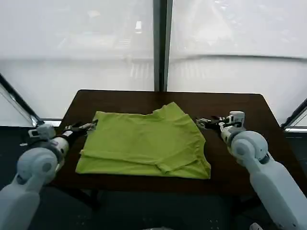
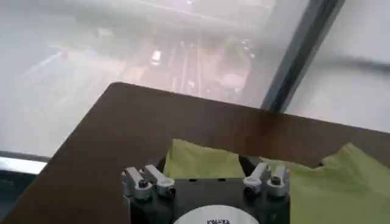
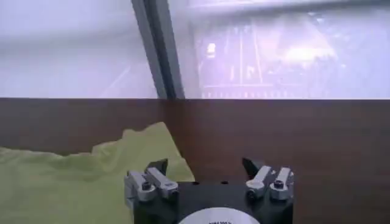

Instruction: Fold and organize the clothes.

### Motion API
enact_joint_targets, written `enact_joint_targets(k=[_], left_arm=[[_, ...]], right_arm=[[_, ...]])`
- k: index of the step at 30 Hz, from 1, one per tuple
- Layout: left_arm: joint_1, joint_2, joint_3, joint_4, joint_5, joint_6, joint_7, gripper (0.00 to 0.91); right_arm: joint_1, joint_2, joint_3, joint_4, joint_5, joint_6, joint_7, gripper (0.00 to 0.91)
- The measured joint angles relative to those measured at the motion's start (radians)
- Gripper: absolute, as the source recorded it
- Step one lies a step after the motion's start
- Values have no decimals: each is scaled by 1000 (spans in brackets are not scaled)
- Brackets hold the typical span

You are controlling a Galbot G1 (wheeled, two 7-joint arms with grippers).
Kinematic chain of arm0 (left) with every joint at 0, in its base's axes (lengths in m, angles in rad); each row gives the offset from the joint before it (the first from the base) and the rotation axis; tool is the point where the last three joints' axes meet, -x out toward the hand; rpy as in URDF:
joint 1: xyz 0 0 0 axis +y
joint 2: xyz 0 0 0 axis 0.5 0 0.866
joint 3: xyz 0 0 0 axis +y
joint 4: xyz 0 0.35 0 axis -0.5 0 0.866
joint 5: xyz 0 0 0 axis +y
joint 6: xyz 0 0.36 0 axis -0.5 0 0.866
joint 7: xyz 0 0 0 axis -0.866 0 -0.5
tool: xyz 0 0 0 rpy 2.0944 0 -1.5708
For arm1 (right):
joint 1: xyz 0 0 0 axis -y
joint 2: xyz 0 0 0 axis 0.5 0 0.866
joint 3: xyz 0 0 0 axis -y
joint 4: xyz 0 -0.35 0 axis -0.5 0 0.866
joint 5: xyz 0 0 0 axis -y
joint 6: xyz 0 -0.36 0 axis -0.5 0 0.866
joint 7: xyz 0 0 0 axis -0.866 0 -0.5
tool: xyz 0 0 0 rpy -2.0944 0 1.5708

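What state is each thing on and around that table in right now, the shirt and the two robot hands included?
Lime-green T-shirt: lying on the table, partly folded, rumpled, not held.
Left gripper: fingers open, at the shirt's left edge, holding nothing.
Right gripper: fingers open, just off the shirt's right edge, over bare table, holding nothing.
Dark brown table: bearing the shirt, which covers its middle.
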Motion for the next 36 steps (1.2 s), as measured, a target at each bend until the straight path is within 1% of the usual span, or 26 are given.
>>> enact_joint_targets(k=[3, 11, 14, 17, 28, 30, 32, 33, 34, 35, 36], left_arm=[[-65, -2, 43, 63, 0, 11, 13, 878], [-182, -32, 118, 180, 38, 12, 22, 878], [-205, -44, 125, 220, 48, 9, 23, 878], [-215, -49, 131, 253, 67, 4, 45, 878], [-260, -74, 171, 324, 127, -26, 84, 878], [-269, -79, 178, 337, 137, -28, 91, 839], [-272, -83, 183, 347, 149, -30, 99, 829], [-273, -85, 185, 353, 154, -31, 102, 809], [-273, -88, 187, 359, 158, -32, 103, 800], [-273, -89, 188, 362, 160, -32, 104, 731], [-273, -91, 188, 365, 163, -33, 105, 702]], right_arm=[[43, 27, -39, -53, -33, 0, -15, 878], [104, 64, -102, -140, -49, 0, -16, 878], [113, 72, -114, -154, -50, 0, -16, 878], [114, 79, -122, -162, -56, 0, -16, 878], [104, 87, -126, -177, -65, 0, -18, 878], [106, 91, -124, -183, -67, 0, -19, 868], [108, 95, -124, -190, -69, 0, -20, 868], [108, 98, -123, -193, -70, 0, -20, 858], [108, 100, -123, -196, -71, 0, -21, 829], [109, 102, -123, -198, -72, 0, -21, 819], [110, 104, -123, -200, -73, 0, -22, 819]])
